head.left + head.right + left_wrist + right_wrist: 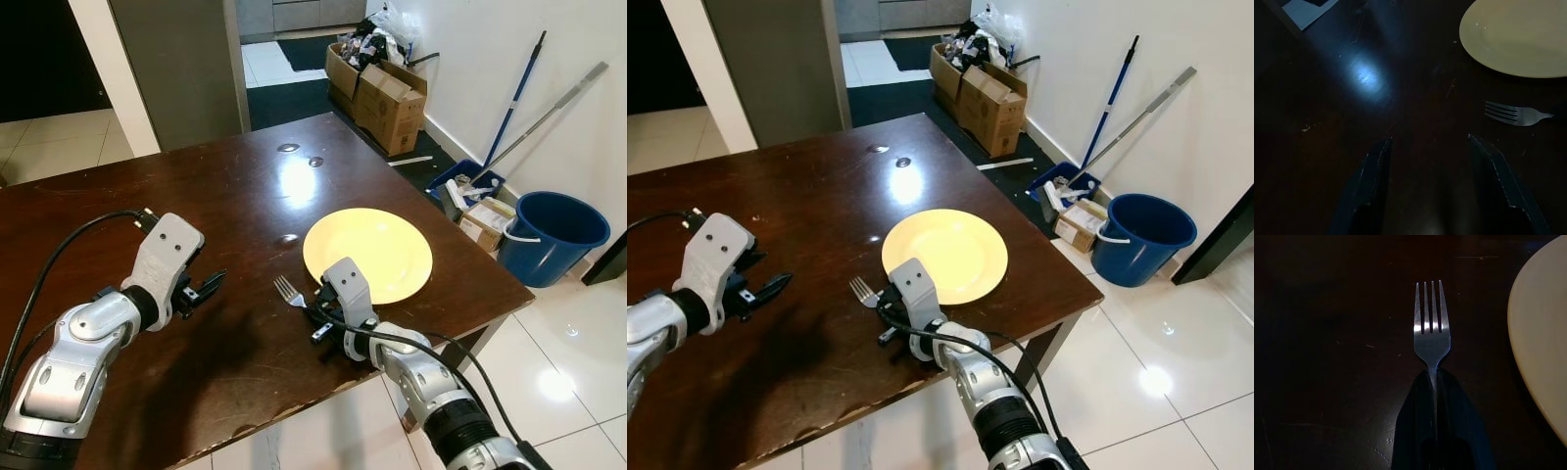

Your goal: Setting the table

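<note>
The fork (1432, 328) handle is hidden between the right gripper's (1436, 382) fingers, seemingly pinched.

On my dark brown wooden table (225, 206): one round yellow plate (377, 247), one silver metal fork (289, 291). Beyond it: one blue plastic bucket (552, 233), two brown cardboard boxes (387, 98).

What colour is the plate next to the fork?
The plate is plain pale yellow, clearest in the left eye view, lying beside the fork.

- plate (377, 250): plain pale yellow;
- fork (1432, 325): shiny silver;
- table (196, 196): dark brown, glossy;
- bucket (554, 235): blue;
- boxes (387, 98): brown cardboard;
- floor (568, 392): white tiles
</note>
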